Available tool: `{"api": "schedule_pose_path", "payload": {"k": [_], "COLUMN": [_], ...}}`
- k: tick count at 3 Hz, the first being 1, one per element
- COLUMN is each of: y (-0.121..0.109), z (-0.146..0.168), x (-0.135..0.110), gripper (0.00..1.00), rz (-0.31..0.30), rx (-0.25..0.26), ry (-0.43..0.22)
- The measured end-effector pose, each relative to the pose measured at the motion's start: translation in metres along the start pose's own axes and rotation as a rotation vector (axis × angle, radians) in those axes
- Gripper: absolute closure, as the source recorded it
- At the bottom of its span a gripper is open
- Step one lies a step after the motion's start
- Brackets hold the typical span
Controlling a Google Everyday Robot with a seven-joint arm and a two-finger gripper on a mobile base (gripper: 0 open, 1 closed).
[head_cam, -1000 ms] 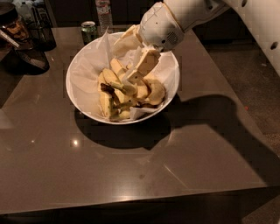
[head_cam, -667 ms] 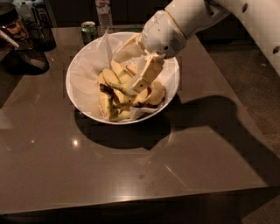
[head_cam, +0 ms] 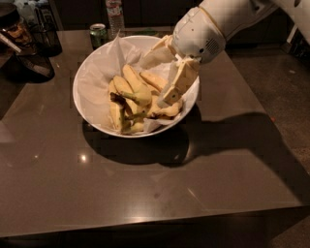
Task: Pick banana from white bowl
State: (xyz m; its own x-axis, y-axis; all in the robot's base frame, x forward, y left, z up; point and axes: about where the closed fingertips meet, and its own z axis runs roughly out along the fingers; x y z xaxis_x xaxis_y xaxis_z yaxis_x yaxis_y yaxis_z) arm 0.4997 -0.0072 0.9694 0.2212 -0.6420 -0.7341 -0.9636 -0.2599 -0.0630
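Over the right half of the white bowl, the gripper dips among the fruit, just right of the banana, which lies across the bowl's middle, green end away from the gripper. The gripper is mostly open and grips nothing; the bowl's crumpled paper blends with it. Behind the bowl, a green can shows no readable writing and a bottle is cut off at the top. Since a moment ago the gripper has perhaps drifted slightly toward the bowl's right rim.
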Motion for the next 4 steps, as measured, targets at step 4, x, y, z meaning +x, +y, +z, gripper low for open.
{"api": "schedule_pose_path", "payload": {"k": [4], "y": [-0.002], "z": [0.024], "x": [0.001], "gripper": [0.26], "rz": [0.060], "rx": [0.078], "ry": [-0.135]}}
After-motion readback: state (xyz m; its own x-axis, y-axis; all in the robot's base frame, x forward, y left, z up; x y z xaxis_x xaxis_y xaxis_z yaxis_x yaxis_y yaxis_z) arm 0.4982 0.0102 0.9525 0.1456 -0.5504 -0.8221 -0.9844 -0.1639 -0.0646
